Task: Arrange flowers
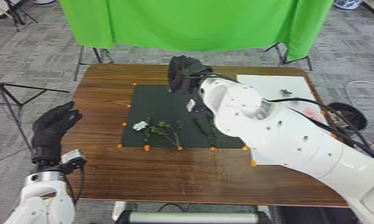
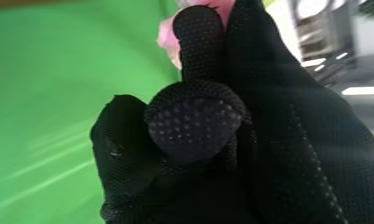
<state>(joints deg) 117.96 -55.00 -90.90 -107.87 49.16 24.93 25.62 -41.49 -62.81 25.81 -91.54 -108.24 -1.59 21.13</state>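
In the right wrist view, a pink flower (image 2: 168,41) stood against the green cloth, partly behind the right hand's black glove. The head view had a white flower (image 1: 140,125) lying on the dark mat (image 1: 151,102), with leafy green stems (image 1: 168,131) just beside it. There the right hand (image 1: 185,72) was above the mat's far edge; whether it was grasping the pink flower, I could not tell. The left hand (image 1: 55,125), relaxed and holding nothing, was at the left edge of the brown wooden surface (image 1: 103,167).

Orange markers (image 1: 147,148) ran along the mat's edges. To its right lay a white sheet (image 1: 294,81) with a small dark item (image 1: 286,92) on it, too small to name. Past the surface hung the green cloth (image 1: 201,22), and a black tripod (image 1: 22,101) stood off to the left. The right arm (image 1: 286,132) slanted across the sheet and the mat's right side, blocking parts of both. The pink flower's stem was hidden and its petals were partly covered by the glove.
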